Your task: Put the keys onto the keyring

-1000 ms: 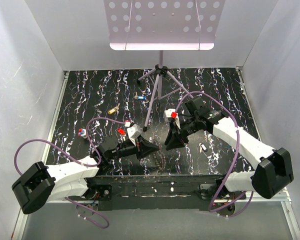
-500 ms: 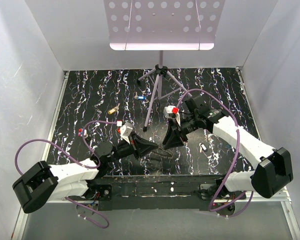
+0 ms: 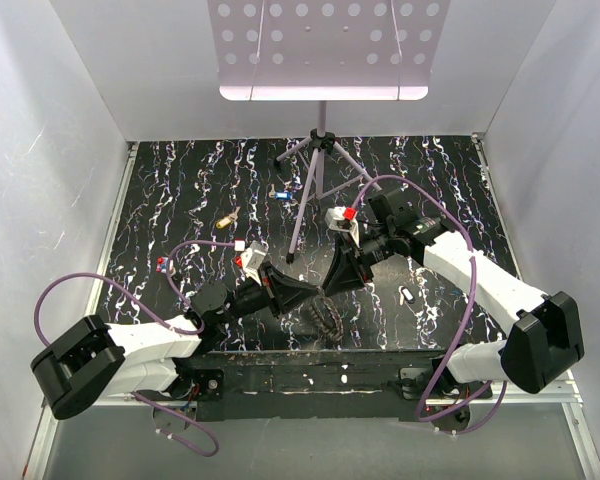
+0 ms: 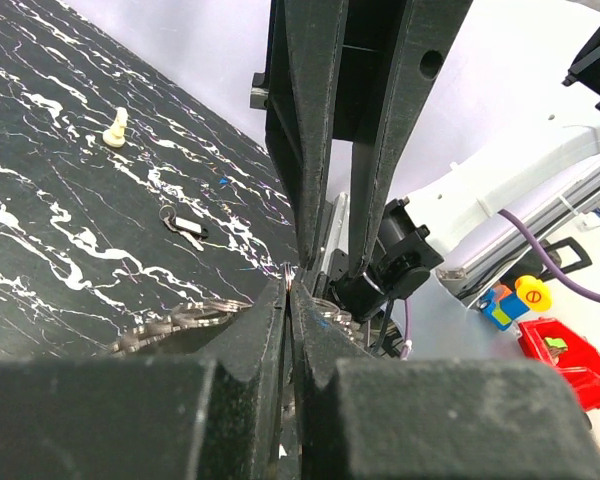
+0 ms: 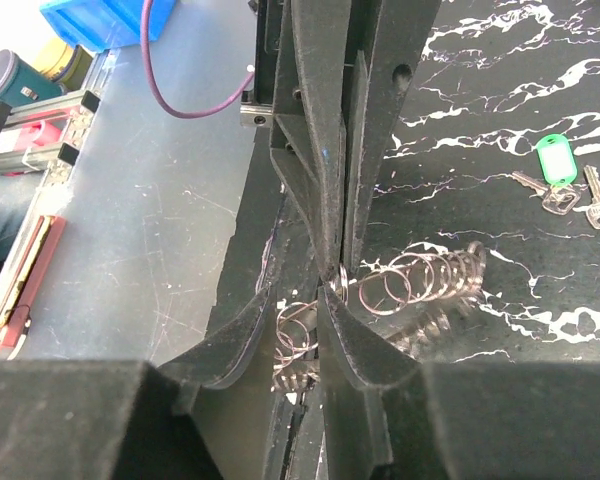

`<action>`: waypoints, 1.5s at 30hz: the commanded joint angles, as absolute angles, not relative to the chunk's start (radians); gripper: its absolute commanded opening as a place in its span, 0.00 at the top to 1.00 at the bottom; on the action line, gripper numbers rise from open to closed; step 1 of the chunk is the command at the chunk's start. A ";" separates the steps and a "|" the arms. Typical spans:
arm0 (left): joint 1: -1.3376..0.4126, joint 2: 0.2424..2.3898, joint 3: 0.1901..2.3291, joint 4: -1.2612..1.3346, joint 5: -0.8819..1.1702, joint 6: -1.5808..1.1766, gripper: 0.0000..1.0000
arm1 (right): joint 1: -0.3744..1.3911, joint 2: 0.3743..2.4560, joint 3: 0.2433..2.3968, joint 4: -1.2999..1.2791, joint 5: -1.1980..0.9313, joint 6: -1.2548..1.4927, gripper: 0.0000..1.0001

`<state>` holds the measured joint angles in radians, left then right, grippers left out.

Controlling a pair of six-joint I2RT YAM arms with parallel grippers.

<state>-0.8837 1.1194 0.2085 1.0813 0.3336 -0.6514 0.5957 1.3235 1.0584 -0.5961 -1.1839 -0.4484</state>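
Setting: robotics laboratory test cell | Evidence: two white robot arms trailing purple cables, bolted at the edge of a black marbled tabletop | plain white enclosure walls on three sides | aluminium framing, red parts bin and blue bin beyond the table.

1. The black tabletop is streaked with white, like marble.
2. A tripod stand stands far-centre, with a blue-headed key just left of it.
3. A brass key lies further left, and a red-headed key near the left edge.
4. A small key lies right of centre.

Brownish see-through spiral-coil keyring
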 commanded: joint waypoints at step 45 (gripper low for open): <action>-0.884 1.103 0.201 1.167 0.242 -0.703 1.00 | 0.598 1.348 1.034 -0.445 -1.221 -0.275 0.85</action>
